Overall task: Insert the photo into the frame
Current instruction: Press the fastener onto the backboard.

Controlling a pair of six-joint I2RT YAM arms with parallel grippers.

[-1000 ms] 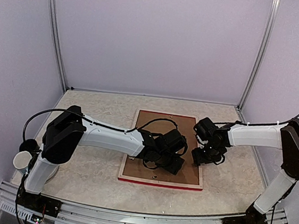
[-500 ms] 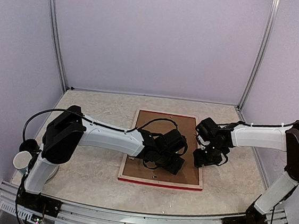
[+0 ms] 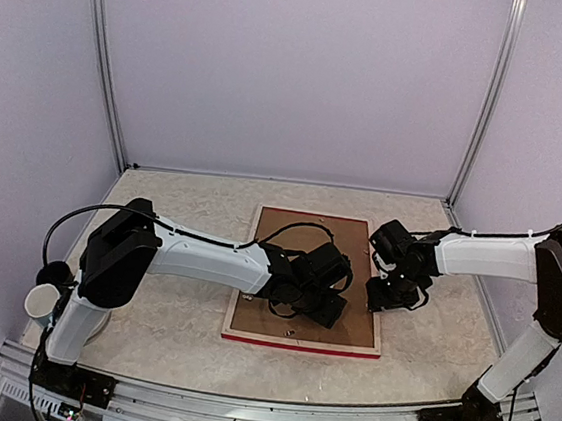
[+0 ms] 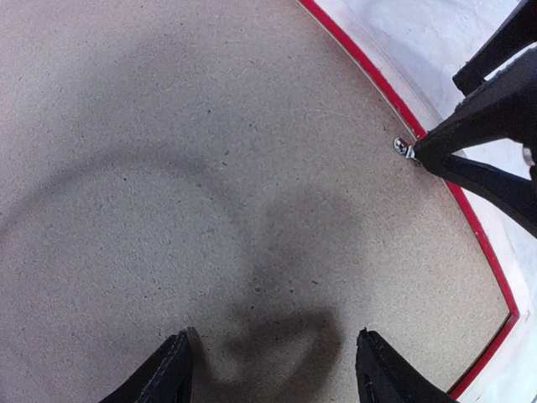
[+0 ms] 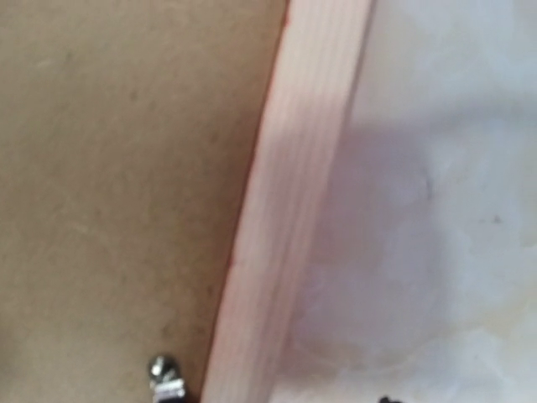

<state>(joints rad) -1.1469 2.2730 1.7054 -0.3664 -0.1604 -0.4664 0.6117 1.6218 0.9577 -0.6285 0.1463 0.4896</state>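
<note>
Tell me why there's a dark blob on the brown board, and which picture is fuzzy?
Left wrist view: sharp; the blob is likely the shadow of the left gripper on the backing board. Right wrist view: fuzzy, too close to the frame. Top view: evenly lit.

backing board (image 4: 210, 168): matt brown fibreboard, fine speckle, slightly rough. frame (image 5: 294, 193): bare pale wood, straight grain on the back, red painted edge. tab (image 4: 404, 148): shiny metal. table (image 5: 445, 210): smooth, pale, marbled.
</note>
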